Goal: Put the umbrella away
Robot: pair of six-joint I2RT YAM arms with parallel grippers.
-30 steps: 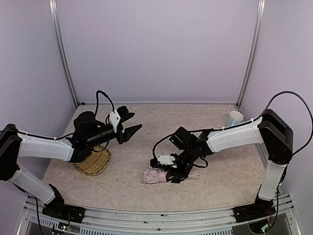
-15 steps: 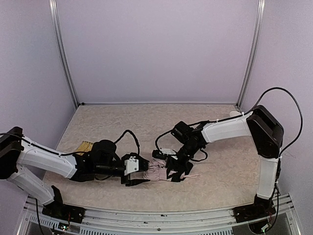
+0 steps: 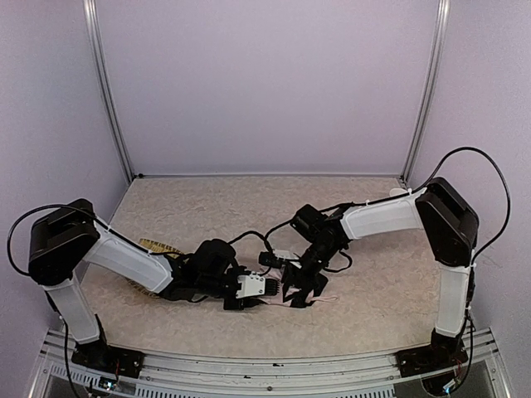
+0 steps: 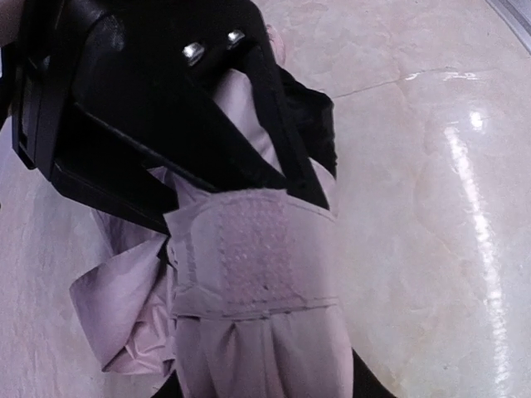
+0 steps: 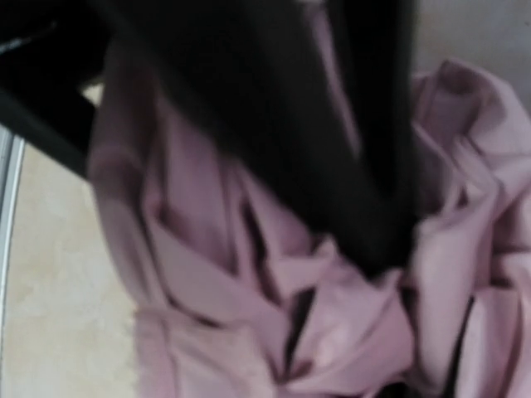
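The left claw [image 3: 259, 290] has swung in from nine o'clock to the bundled pale pink fabric umbrella [image 4: 257, 274], joining the right claw [image 3: 297, 286], likely for wrapping. I cannot tell whether the right claw is closed; the left claw is still closing.

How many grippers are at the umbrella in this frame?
2. The left gripper meets the umbrella from the left, with fabric between its fingers. The right gripper is on it from the right. Whether either is clamped is unclear.

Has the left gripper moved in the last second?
Yes. The left gripper swung right and nearer, from above the straw tray to the umbrella.
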